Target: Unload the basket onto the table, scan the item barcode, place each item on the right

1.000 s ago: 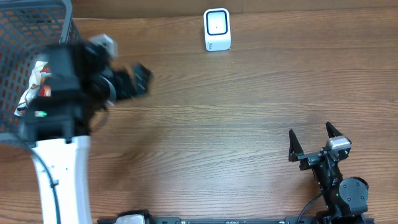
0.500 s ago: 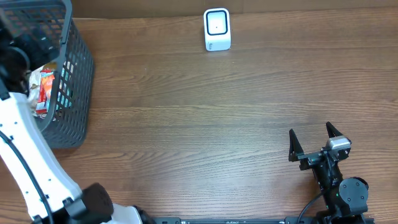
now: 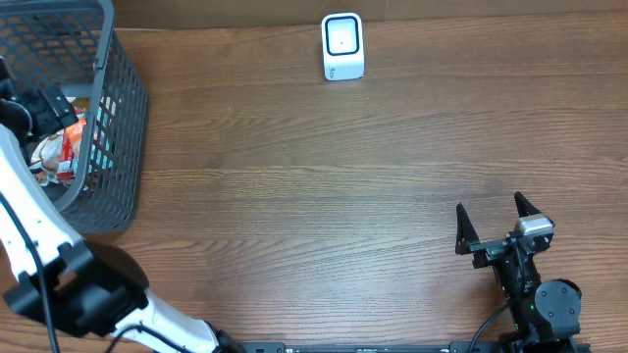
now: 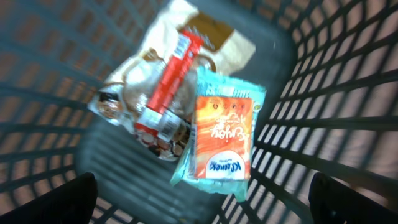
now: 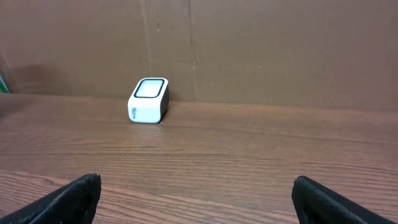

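Wood-grain table is filling the overhead view, with a brown cardboard wall running along its far edge. Dark mesh basket is sitting at the far left corner. The left arm is reaching over the basket rim. Left gripper is hanging inside the basket above the contents, jaws spread wide, grasping nothing. Its fingertips are showing only as dark blurs at the bottom corners of the left wrist view.

The basket is holding a heap of snack packs on its floor. Orange pack with teal edges is lying flat on top, face up, with a white-and-blue label at its lower end. Red pack, long and narrow with white trim, is lying just left of it and touching it. Tan bag is lying under both, poking out at the top. The exact pack count and any barcode are too blurred to tell.

White scanner is standing at the far edge near the table's middle, well apart from the basket, window tilted toward the front. Right gripper is resting near the front right of the table, jaws wide apart, empty, pointing toward the far wall.
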Motion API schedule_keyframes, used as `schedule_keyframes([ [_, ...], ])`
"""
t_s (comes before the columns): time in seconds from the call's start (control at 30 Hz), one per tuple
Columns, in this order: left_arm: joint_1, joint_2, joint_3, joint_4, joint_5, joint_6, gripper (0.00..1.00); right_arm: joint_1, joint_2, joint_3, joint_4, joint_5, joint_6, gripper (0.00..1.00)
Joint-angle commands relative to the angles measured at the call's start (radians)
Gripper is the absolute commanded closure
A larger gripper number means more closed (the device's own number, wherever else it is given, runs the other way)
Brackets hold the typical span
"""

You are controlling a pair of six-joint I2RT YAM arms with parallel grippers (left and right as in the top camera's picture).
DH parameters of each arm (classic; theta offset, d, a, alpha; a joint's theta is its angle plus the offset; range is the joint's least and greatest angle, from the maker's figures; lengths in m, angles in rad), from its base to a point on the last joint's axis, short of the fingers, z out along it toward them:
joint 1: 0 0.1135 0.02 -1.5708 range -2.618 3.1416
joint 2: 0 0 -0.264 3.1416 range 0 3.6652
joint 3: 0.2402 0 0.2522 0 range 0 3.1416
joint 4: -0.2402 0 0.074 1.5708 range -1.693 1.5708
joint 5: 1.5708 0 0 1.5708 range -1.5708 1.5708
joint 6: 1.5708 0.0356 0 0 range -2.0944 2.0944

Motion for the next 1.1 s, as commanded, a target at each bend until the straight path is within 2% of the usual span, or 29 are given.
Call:
schedule_keyframes([
  [0.0, 0.009, 0.087, 0.015, -0.013, 0.054, 0.055, 0.00, -0.003, -0.008, -0.010, 0.007, 0.005, -0.001, 0.00],
  [0.1, 0.009, 0.134, 0.015, -0.015, 0.063, 0.060, 0.00, -0.003, -0.008, -0.010, 0.007, 0.005, -0.001, 0.00],
  [0.27, 0.009, 0.205, 0.015, -0.021, 0.152, 0.137, 0.00, -0.003, -0.008, -0.010, 0.006, 0.005, -0.001, 0.00],
  [0.7, 0.008, 0.334, 0.014, -0.032, 0.164, 0.144, 0.00, -0.003, -0.008, -0.010, 0.006, 0.005, -0.001, 0.00],
  [1.07, 0.008, 0.346, 0.009, -0.021, 0.166, 0.144, 0.00, -0.003, -0.008, -0.010, 0.007, 0.005, -0.001, 0.00],
])
